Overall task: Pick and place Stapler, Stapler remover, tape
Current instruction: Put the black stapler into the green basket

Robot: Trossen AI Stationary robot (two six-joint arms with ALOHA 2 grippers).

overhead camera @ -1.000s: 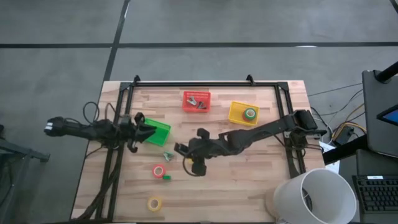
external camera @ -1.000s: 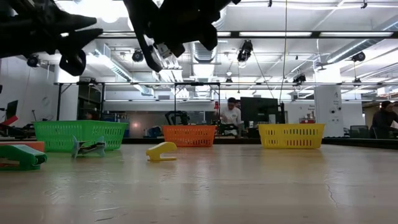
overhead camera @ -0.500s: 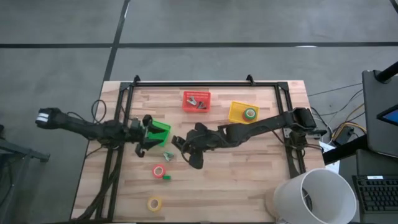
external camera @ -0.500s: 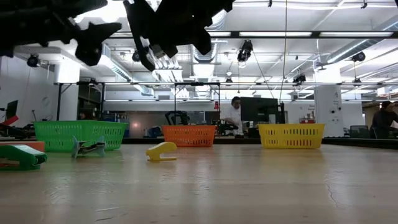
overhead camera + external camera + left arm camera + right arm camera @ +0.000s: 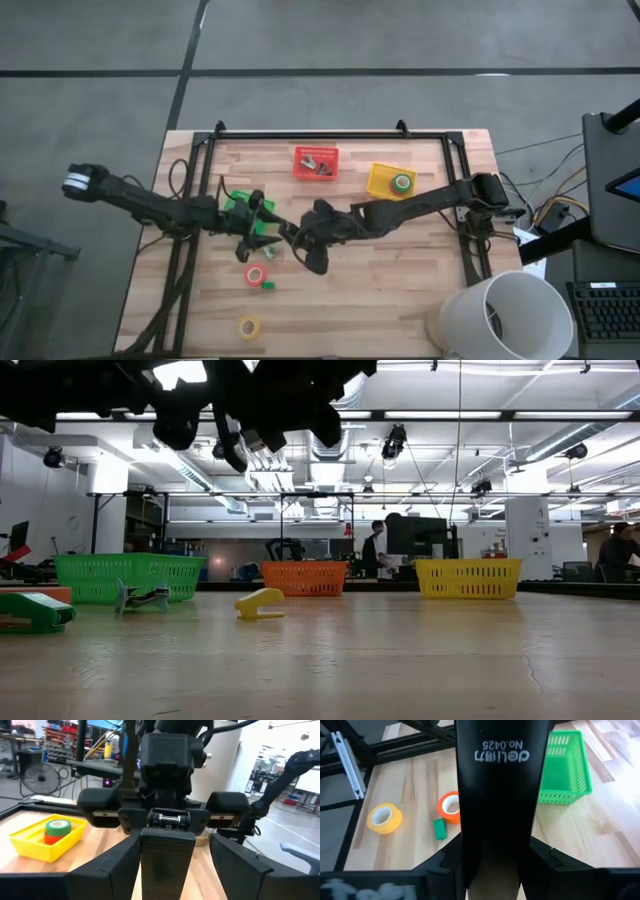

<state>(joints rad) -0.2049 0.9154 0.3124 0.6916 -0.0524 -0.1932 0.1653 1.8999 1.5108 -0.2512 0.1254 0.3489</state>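
The black stapler (image 5: 500, 785) hangs in the air over the table's middle, with my right gripper (image 5: 302, 238) shut on it. Its free end (image 5: 167, 857) reaches between the fingers (image 5: 107, 867) of my left gripper (image 5: 266, 224), which is open; a gap shows on each side. One green tape roll (image 5: 402, 182) lies in the yellow basket (image 5: 381, 189). A red roll (image 5: 256, 274) and a yellow roll (image 5: 248, 326) lie flat on the wood. A small green stapler remover (image 5: 268, 284) lies beside the red roll. My right gripper pinches the stapler's two long sides (image 5: 470, 855) between its two fingers (image 5: 445, 862). The stapler lies along the fingers and sticks out past them toward the left arm. It is lifted clear of the table.
A green basket (image 5: 262, 204) stands just behind my left gripper and a red basket (image 5: 316, 162) with small metal things at the far middle. Another small remover (image 5: 268, 250) lies under the grippers. A black frame (image 5: 300, 133) runs round the table; a white bucket (image 5: 505, 318) stands off its near right corner.
My left gripper has gone toward the table's right edge, across the green basket to the stapler, rising as it went, and now has the stapler's free end between its fingers. My right gripper has held the stapler about where it was.
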